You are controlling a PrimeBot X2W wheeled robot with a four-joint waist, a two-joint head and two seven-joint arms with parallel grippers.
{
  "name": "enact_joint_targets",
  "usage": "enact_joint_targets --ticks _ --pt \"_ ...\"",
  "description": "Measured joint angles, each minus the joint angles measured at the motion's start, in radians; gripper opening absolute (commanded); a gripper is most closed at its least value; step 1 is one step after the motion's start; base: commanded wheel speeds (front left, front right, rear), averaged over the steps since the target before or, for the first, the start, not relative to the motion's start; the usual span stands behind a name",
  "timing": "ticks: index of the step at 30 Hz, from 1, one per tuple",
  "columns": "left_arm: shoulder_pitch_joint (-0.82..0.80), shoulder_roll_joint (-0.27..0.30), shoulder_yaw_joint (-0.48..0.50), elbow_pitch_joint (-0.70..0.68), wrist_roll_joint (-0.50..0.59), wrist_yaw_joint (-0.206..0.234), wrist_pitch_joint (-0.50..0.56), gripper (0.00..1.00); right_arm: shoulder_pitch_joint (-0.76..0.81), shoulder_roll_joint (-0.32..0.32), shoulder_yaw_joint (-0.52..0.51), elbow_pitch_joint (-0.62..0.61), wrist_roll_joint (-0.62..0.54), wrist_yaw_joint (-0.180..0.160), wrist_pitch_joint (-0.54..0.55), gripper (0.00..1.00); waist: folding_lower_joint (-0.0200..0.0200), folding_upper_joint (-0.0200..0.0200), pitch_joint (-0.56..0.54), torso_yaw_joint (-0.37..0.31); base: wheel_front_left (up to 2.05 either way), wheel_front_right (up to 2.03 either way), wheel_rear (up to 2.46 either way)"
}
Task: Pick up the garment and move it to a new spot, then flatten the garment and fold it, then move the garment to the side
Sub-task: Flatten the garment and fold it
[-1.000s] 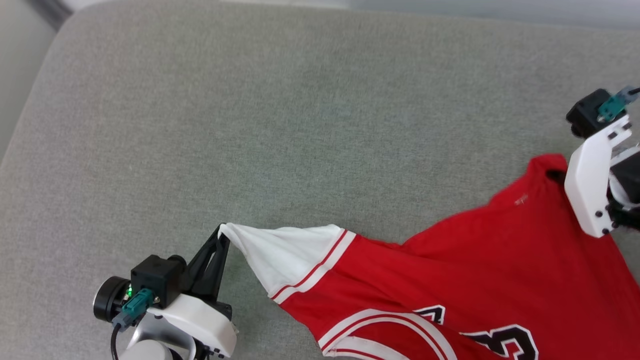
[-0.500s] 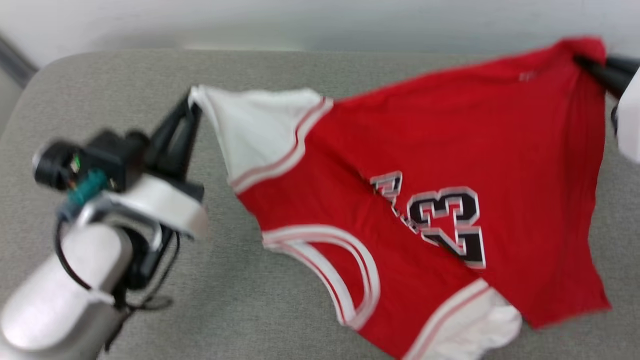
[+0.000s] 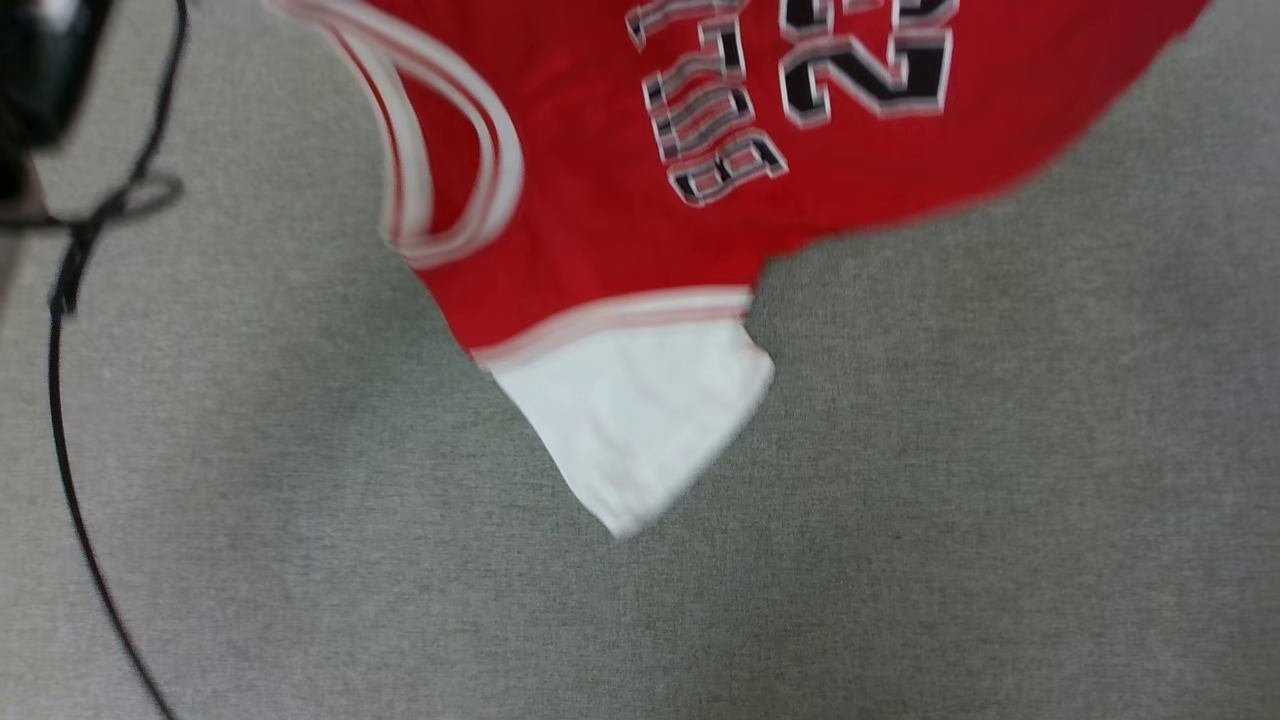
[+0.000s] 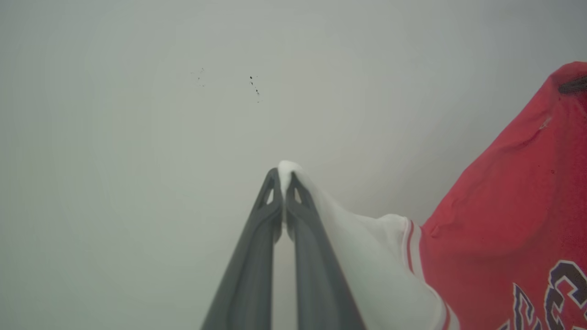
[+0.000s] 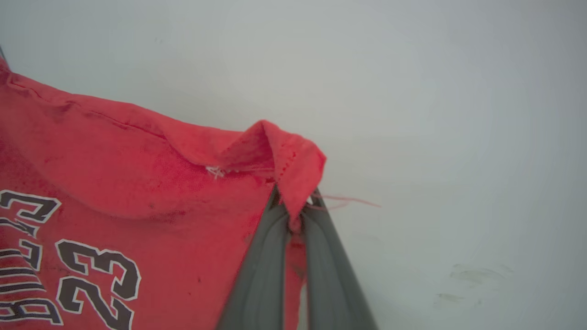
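Observation:
The garment (image 3: pixel 620 230), a red jersey with dark lettering and a striped collar, hangs above the grey cushion (image 3: pixel 900 500); its lower white sleeve (image 3: pixel 640 420) dangles to a point. My left gripper (image 4: pixel 284 176) is shut on the tip of the other white sleeve (image 4: pixel 367 256), with the red body (image 4: pixel 504 220) stretching off to the right. My right gripper (image 5: pixel 293 201) is shut on a folded red hem corner of the garment (image 5: pixel 137 183), the number 23 showing lower left. Both grippers point at a pale wall.
A thin black cable (image 3: pixel 70 400) runs down the left edge of the head view, below a dark blurred part of my left arm (image 3: pixel 40 70). Pale wall (image 5: pixel 458 137) fills the background of both wrist views.
Both arms have lifted the garment off the cushion and spread it between them. The head view has shifted, so the grippers have left it and only the garment's lower half hangs in it.

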Motion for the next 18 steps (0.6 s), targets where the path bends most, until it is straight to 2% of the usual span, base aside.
enact_joint_targets --ticks 11,18 --pt "-0.47 -0.096 0.013 0.257 0.026 -0.116 0.014 0.0 -0.346 0.081 0.008 0.154 -0.135 0.0 -0.023 0.0 0.0 0.0 0.118 0.005 0.0 0.0 0.0" --pt "-0.627 -0.132 -0.013 0.412 0.046 -0.16 -0.031 0.0 -0.465 0.116 0.048 0.278 -0.172 0.0 -0.094 0.0 0.0 0.0 0.156 0.007 0.0 0.0 0.0"
